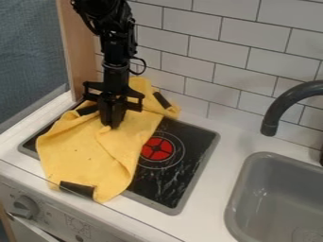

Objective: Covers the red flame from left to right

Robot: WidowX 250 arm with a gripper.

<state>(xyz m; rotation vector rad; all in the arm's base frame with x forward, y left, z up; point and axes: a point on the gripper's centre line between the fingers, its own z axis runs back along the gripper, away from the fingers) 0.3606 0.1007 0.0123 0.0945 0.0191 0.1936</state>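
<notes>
Control panel (49, 208) comes nearest, running below the front edge of the hob (205, 160), with a round grey knob (25, 207) near the hob's front left corner. The hob sits in the white desk (208, 198), black inside a grey rim, with pale streaks across its front right part. A yellow cloth (85, 156) lies rumpled over the left side of the hob — its near end spills past the hob's front rim onto the desk, and its far end reaches past the back rim toward the tiled wall (233, 56). Dark patches mark the cloth, one at the near end and another at the far end.

Right of the cloth, on the hob, the red flame (157, 149) is plain to see inside a thin pale ring; the cloth's edge runs just beside the red and crosses the ring's left part.

The tool (110, 126) points down over the back left part of the hob, its tip at the cloth. It is narrow, but I cannot tell whether it has hold of the cloth.

To the right of the hob is a grey sink (252, 194) — a dark faucet (287, 101) curves over its back left corner. A wooden post (80, 47) stands behind the hob's left side.
</notes>
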